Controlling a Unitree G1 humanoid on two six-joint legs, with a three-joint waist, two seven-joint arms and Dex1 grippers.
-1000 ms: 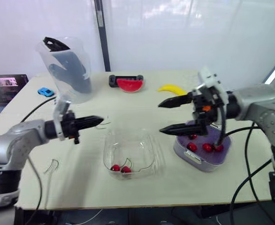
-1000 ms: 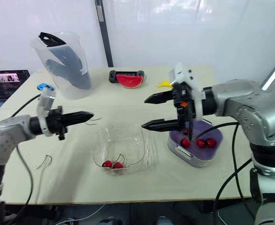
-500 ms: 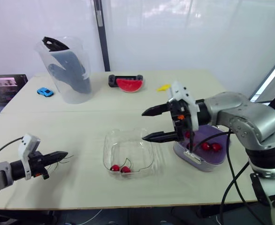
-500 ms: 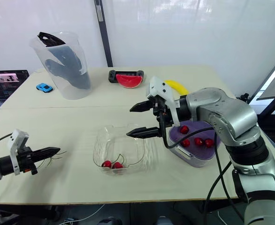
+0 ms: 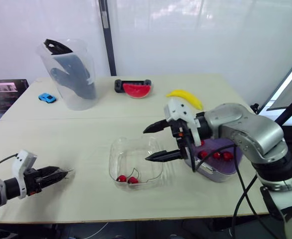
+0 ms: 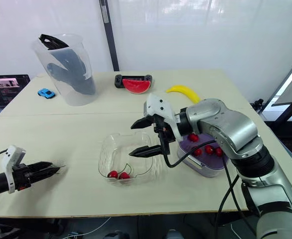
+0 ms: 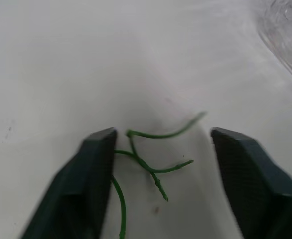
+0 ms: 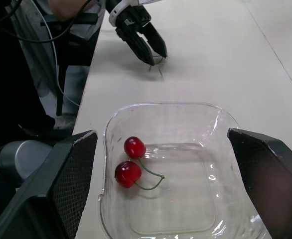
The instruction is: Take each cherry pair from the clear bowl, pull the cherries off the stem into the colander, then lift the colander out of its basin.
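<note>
table (image 5: 86, 124) bears clear bowl (image 5: 136, 150), basin (image 5: 213, 174), stems (image 7: 161, 135), banana (image 5: 185, 98), jug (image 5: 69, 74), toy car (image 5: 46, 97)

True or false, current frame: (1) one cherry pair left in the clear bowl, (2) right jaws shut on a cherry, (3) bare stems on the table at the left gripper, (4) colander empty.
1. The clear bowl holds one cherry pair. True.
2. The right gripper has its jaws shut on a cherry. False: the jaws are open over the bowl and hold nothing.
3. Bare green stems lie on the table between the open jaws of the left gripper. True.
4. The colander is empty. False: several red cherries sit in it.
</note>
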